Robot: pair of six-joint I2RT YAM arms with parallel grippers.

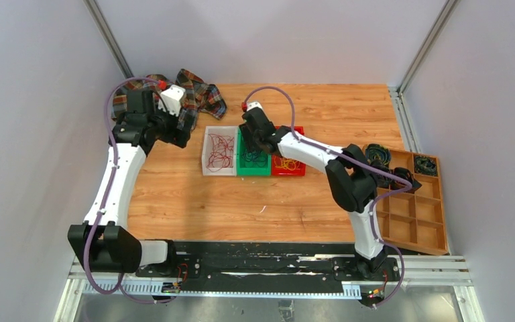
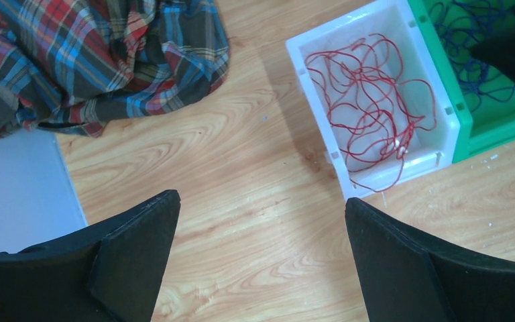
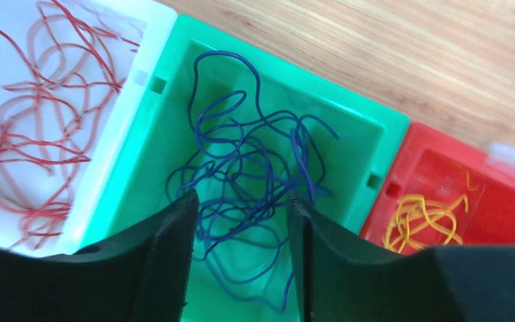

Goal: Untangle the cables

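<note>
Three small bins stand side by side mid-table. The white bin [image 1: 209,137] holds the red cable [image 2: 369,100], the green bin [image 1: 251,169] holds the dark blue cable [image 3: 255,161], and the red bin [image 1: 298,169] holds the yellow-orange cable [image 3: 426,215]. My right gripper [image 3: 241,201] hangs over the green bin, its fingers apart with blue loops showing between them, gripping nothing. My left gripper [image 2: 261,204] is wide open and empty above bare wood, left of the white bin [image 2: 322,121].
A plaid cloth [image 1: 194,94] lies bunched at the table's back left, also in the left wrist view [image 2: 100,60]. A brown compartment tray [image 1: 412,208] with black coiled rings [image 1: 378,154] sits at the right edge.
</note>
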